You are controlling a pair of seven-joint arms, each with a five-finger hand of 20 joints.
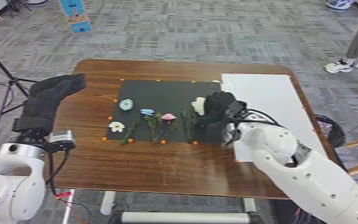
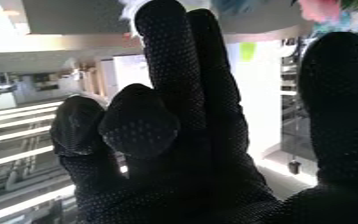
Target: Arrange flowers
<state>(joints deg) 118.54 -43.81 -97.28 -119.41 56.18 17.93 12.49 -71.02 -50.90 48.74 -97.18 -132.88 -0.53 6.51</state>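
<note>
"Hanging over the right side of the black mat [image 1: 158, 89], there's the right hand [image 1: 216, 106], right next to the white flower [image 1: 198, 104]!"

"And how are its fingers?"

"Mixed! In the wrist view, the right hand [image 2: 202, 165] is open, some fingers straight, others bent, thumb standing well apart from them. Whether it touches that white flower, I can't tell."

"Over to the left, then: the pale blue flower [image 1: 126, 104] lies toward the mat's far left, and the daisy [image 1: 116, 126] is at the near left!"

"Between the pale blue one and the white one, look, the small blue flower [image 1: 147, 111], with the pink flower [image 1: 167, 116] just to its right and a touch nearer!"

"Green stems [image 1: 189, 126] too, running along the near part of the mat."

"What about the left hand [image 1: 53, 95]?"

"Out by the left edge of the brown table [image 1: 158, 167], open, fingers stretched toward the right."

"And the white board [image 1: 264, 95] lies on the table, just right of the mat!"
</note>
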